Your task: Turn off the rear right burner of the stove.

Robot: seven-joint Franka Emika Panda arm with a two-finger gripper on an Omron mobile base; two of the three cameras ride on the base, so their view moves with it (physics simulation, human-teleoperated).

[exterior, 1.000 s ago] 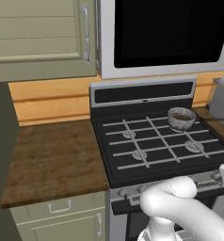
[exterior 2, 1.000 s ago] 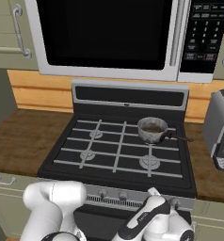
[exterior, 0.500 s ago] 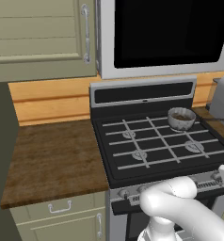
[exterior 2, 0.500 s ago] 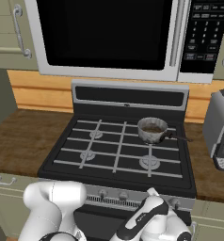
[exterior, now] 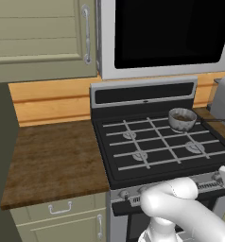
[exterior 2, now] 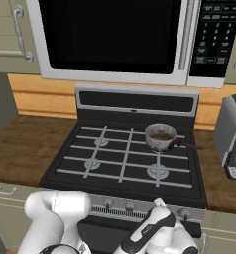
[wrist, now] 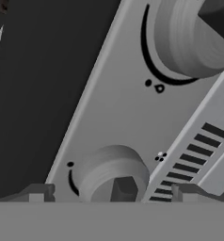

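Two fingers spread wide, straddling a silver knob on the stove panel

We find the pot on the stove at its rear right, the microwave above. Counter lies left, a toaster right. Before the gripper, two knobs sit on the panel.

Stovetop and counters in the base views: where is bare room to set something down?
The brown wooden counter left of the black gas stove is bare. The three grated burners without the small ribbed grey pot are free. Right of the stove is crowded: a narrow counter strip holds the grey toaster.
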